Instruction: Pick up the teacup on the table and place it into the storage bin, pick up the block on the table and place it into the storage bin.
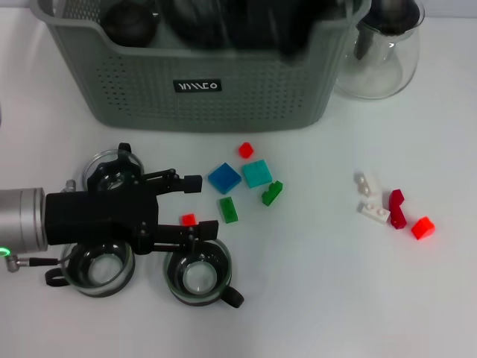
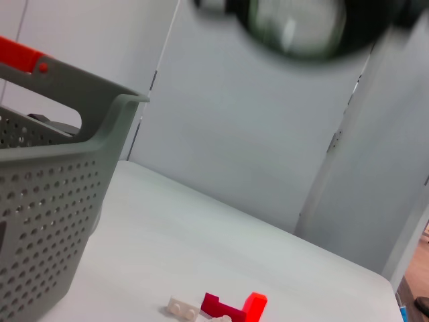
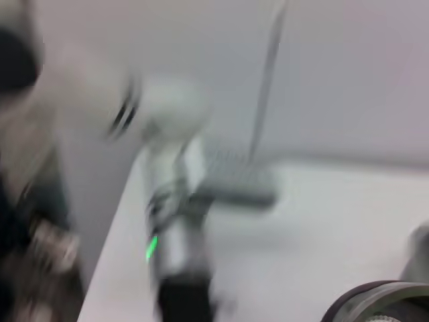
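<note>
The left hand (image 1: 195,205) hovers low over the tabletop (image 1: 313,298), fingers apart around a small red block (image 1: 188,219), among three glass teacups (image 1: 197,277). The storage bin (image 1: 201,82) beyond already holds a dark item I cannot identify. Cups and blocks remain outside. The right hand is a dark blur above the bin.

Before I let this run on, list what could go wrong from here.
1. The left gripper hovers open over crowded teacups; closing could knock a neighbouring cup.
2. The small red block lies between its jaws and might be pushed aside.
3. The storage bin already holds a dark item, so a cup could land badly.
</note>
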Controlling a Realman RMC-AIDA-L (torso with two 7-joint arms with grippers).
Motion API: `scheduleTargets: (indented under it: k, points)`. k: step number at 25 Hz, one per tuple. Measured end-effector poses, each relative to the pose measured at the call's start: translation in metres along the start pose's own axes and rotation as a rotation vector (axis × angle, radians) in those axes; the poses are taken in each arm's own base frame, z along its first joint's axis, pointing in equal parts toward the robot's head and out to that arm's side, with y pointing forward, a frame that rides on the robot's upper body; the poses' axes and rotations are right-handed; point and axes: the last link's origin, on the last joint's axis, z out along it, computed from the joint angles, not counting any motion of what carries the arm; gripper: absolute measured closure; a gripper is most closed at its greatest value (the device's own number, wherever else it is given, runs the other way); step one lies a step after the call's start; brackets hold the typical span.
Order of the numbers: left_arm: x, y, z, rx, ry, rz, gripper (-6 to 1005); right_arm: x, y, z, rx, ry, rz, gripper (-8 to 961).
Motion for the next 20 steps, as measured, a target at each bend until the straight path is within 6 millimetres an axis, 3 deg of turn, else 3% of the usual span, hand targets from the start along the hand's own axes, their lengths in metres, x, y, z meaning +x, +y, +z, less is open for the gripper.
scheduleTargets:
  k: [3, 5, 7, 8, 13, 20]
  points:
    - [0.001, 0.0, 0.0, 0.0, -0.001, 0.002, 120, -0.02, -0.022, -0.011, 0.082, -0.079, 0.058, 903]
    - [0.001, 0.0, 0.001, -0.002, -0.001, 0.002, 120, -0.024, -0.038, -0.014, 0.139, -0.096, 0.1, 903]
    - [0.001, 0.0, 0.001, -0.004, 0.0, 0.002, 120, -0.021, -0.068, -0.01, 0.215, -0.087, 0.176, 903]
    - [0.001, 0.0, 0.001, -0.004, 0.0, 0.003, 120, -0.021, -0.068, -0.01, 0.215, -0.087, 0.176, 903]
    - [0.001, 0.0, 0.0, -0.006, -0.004, 0.006, 121, -0.008, -0.103, 0.006, 0.283, -0.025, 0.232, 903]
    - [0.002, 0.001, 0.001, -0.016, -0.006, 0.013, 121, 0.029, -0.132, 0.052, 0.351, 0.134, 0.268, 902]
